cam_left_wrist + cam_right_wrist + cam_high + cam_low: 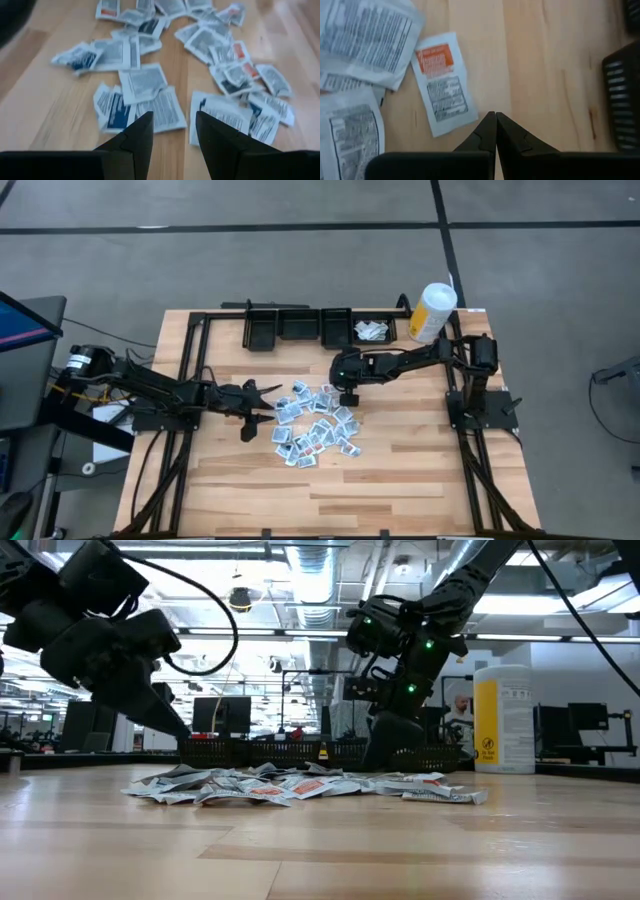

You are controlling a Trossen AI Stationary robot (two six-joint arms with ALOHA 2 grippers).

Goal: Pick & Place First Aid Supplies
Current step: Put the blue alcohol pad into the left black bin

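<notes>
Overhead, ceiling pipes point(300, 565) span above wooden table point(400, 470).

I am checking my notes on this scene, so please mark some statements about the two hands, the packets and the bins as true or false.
1. The left hand is open and holds nothing. True.
2. The right hand grips an orange-labelled packet. False: its fingers are shut with nothing between them, and the white packet with the orange label lies flat on the wood beside it.
3. The small flat white packets lie scattered in the middle of the light wooden table. True.
4. All four black plastic bins along the table's far edge are empty. False: the bin nearest the canister holds some white packets.
5. The tall white-and-yellow canister lies among the scattered packets. False: it is at the far right corner.
</notes>
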